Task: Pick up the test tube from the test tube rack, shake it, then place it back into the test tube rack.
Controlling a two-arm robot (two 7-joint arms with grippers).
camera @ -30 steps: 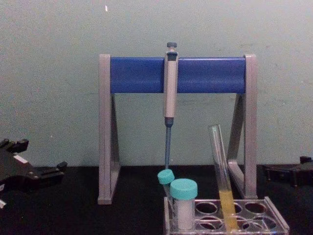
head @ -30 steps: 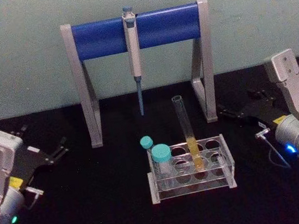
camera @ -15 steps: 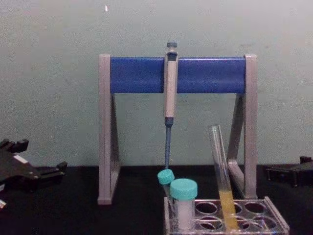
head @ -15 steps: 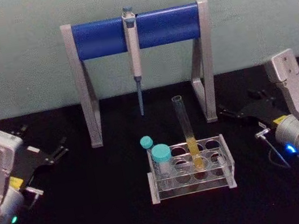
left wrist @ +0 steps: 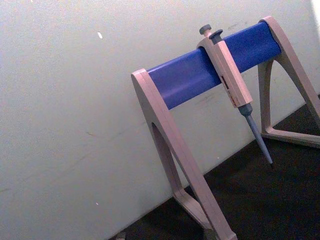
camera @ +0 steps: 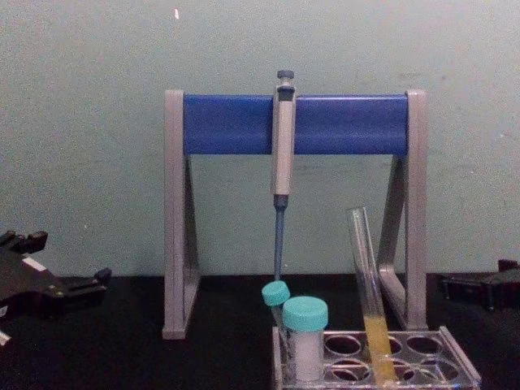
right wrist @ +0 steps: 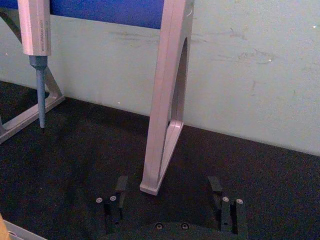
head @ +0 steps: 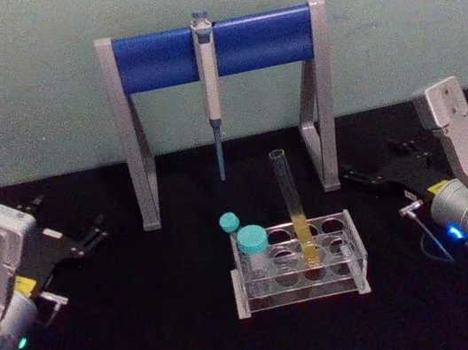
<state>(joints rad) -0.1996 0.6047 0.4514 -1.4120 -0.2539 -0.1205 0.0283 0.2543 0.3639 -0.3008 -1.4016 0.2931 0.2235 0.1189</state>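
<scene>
Test tube (head: 294, 210) standing in the test tube rack (head: 354, 249), long axis near upright, open mouth up and leaning slightly left, right hand (right wrist: 170, 200) wide apart and empty, left hand (head: 91, 236) seemingly parted, both held still above the bench (head: 153, 332)

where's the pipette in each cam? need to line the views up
Head view: the pipette hangs at top centre, on the blue bar of the grey stand.
Chest view: pipette at centre, its tip above the teal-capped tubes.
Left wrist view: pipette tilted at upper right.
Right wrist view: pipette's lower body and tip at the upper left edge.
Shared landmark: the blue bar it hangs on.
</scene>
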